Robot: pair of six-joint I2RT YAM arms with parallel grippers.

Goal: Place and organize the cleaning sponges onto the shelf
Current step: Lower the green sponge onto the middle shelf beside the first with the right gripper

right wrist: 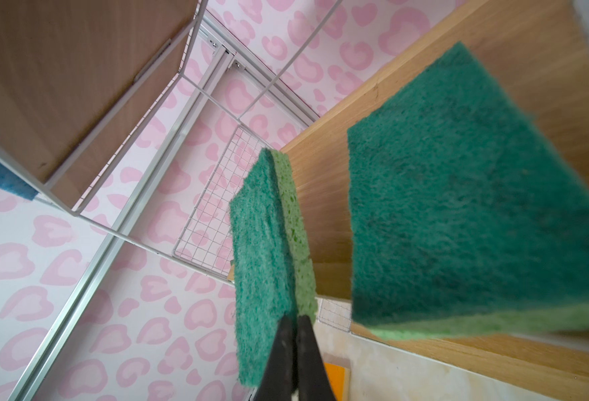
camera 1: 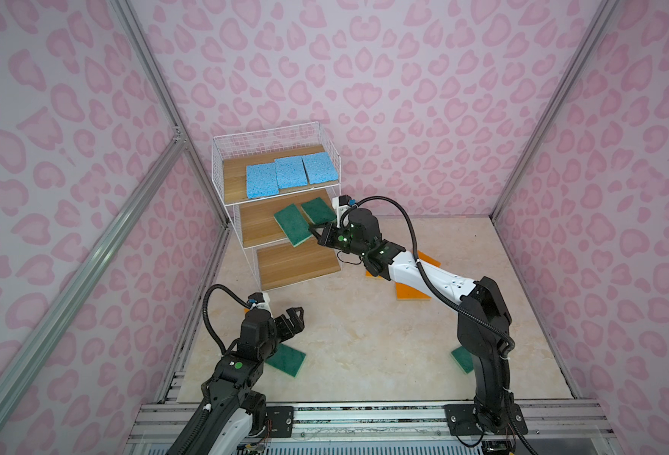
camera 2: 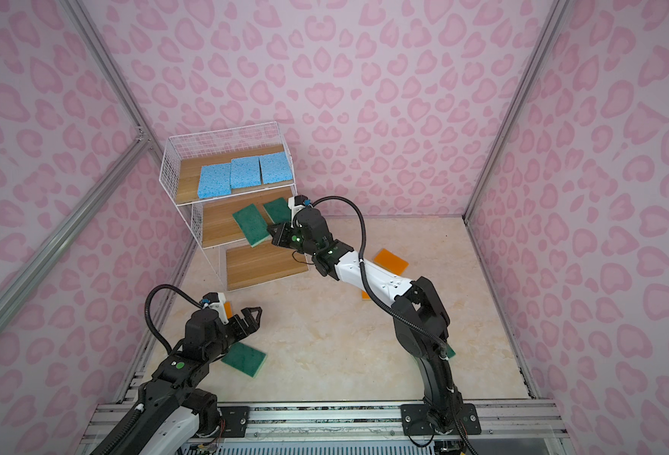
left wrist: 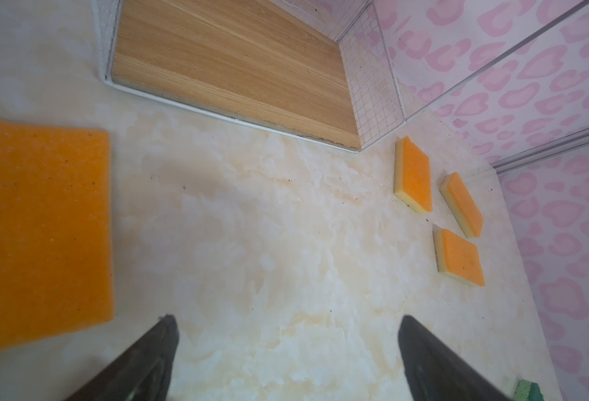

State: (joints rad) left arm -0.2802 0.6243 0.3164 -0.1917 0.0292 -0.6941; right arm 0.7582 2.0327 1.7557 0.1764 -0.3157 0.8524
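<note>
The shelf (camera 1: 266, 133) has a thin wire frame in a smooth white coating. Its boards (left wrist: 230, 62) look like light brown wood with straight grain and a matt finish. The blue sponges (camera 1: 281, 173) are speckled and finely pored. Each green sponge (right wrist: 262, 243) carries a fuzzy, fibrous dark scouring layer over pale, open-pored foam. The orange sponges (left wrist: 412, 173) have a coarse, grainy top on smoother yellow foam. The surface (camera 1: 364, 335) is cream, marble-patterned and smooth, with a faint sheen. The walls (camera 1: 404, 78) are matt with a pink print, edged by brushed metal rails (camera 1: 88, 256). The right hand (right wrist: 295, 330) has matt black fingers (right wrist: 312, 364)
</note>
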